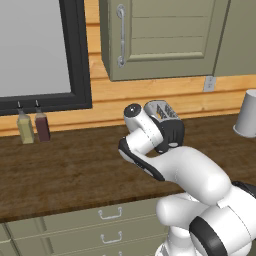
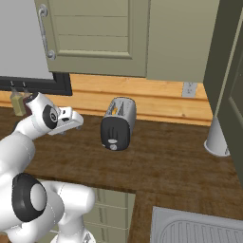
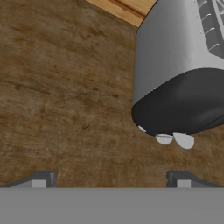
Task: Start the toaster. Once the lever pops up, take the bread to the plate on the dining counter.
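Observation:
The toaster [image 2: 117, 124] stands on the wood-topped counter near the back wall, its black end face toward me and its silver slotted top up. In the left base view the toaster [image 1: 163, 111] is partly covered by my arm. Seen from the hand, the toaster [image 3: 179, 74] lies ahead and to the right, with two small pale knobs [image 3: 174, 139] under its black end. My gripper [image 2: 76, 122] hovers to the left of it, apart from it. In the hand view the gripper [image 3: 111, 180] is open and holds nothing. I can make out bread in one of the slots. The plate and dining counter are out of view.
Two bottles [image 1: 33, 127] stand under the dark window frame at the back left. A white cylinder [image 2: 217, 138] sits at the right of the counter, below an outlet [image 2: 189, 88]. A sink [image 2: 199, 228] lies at the lower right. Upper cabinets [image 1: 160, 37] hang overhead.

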Motion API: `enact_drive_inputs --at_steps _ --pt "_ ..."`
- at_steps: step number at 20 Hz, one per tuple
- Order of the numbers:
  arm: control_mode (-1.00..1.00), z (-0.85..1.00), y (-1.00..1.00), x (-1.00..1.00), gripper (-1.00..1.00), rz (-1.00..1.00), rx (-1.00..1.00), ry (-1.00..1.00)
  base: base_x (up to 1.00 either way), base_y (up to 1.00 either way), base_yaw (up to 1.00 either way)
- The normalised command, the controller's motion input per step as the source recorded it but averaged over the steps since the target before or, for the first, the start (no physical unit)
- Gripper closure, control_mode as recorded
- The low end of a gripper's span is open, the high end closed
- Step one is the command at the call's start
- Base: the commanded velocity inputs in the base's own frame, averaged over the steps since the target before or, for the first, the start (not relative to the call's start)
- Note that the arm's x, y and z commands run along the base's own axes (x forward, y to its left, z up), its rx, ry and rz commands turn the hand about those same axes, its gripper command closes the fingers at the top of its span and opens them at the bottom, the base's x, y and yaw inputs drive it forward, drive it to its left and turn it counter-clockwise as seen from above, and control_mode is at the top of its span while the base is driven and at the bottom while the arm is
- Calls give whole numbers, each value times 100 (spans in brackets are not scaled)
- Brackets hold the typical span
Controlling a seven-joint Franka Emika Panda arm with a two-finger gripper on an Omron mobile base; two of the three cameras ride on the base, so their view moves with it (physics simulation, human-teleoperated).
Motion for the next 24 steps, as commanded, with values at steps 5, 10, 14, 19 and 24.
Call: enact_drive_inputs --at_steps 5,10,14,19,24 --pt "-100 0 0 0 -100 0 0 0 0 0 0" --pt "-100 0 0 0 -100 0 0 0 0 0 0" --pt "-100 0 0 0 -100 0 0 0 0 0 0" --pt "-100 0 0 0 -100 0 0 0 0 0 0" --pt "-100 0 0 0 -100 0 0 0 0 0 0"
